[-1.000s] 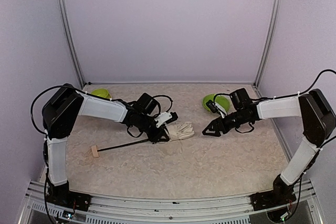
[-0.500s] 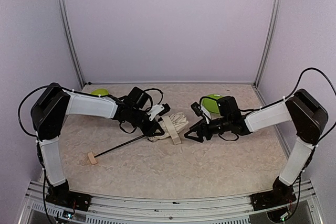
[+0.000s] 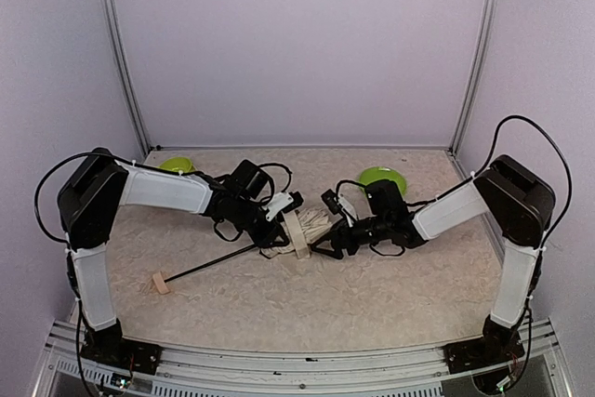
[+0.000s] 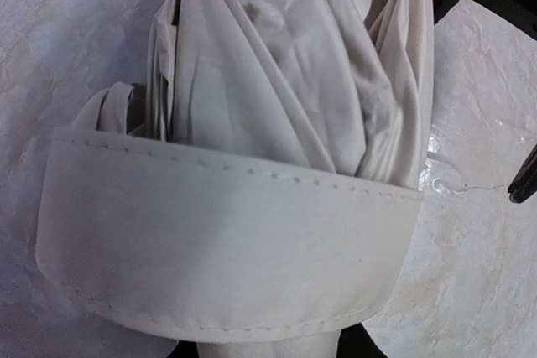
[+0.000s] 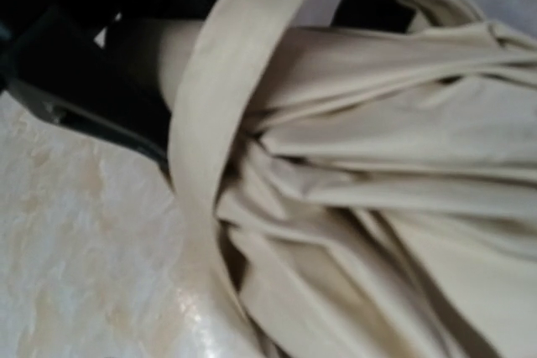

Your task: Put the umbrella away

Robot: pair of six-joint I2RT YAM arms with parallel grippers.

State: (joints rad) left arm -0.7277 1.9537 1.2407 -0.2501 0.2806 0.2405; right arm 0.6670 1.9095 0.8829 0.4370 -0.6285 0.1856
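Folded umbrella (image 3: 305, 227) is lying on the table (image 3: 372, 309), about mid-table, slightly left of centre, between the two arms. Cream canopy is bunched up and pointing right. Thin black shaft (image 3: 212, 261) is running off to the near left and ending in the small wooden knob (image 3: 161, 283), which is resting on the table. Left gripper (image 3: 277, 230) is sitting at the left end of the canopy where the shaft comes out, with its jaws narrowed and clamping the bundle there. Right gripper (image 3: 324, 243) is coming in from the right, right up against the canopy's right end. From above its jaws are just a dark blob, and its own camera is showing mostly fabric, but they are partly open and not gripping anything yet. A cream strap (image 4: 226, 245) is looping round the folded fabric. In the left wrist view it is crossing the frame as a wide stitched band with the pleats bunching above it. In the right wrist view it is arcing over the pleats, with black gripper parts behind at upper left. Left green dish (image 3: 176, 165) is sitting at the far left behind the left arm. Right green dish (image 3: 384, 176) is sitting far right of centre, just behind the right arm. Both are well apart from the umbrella.
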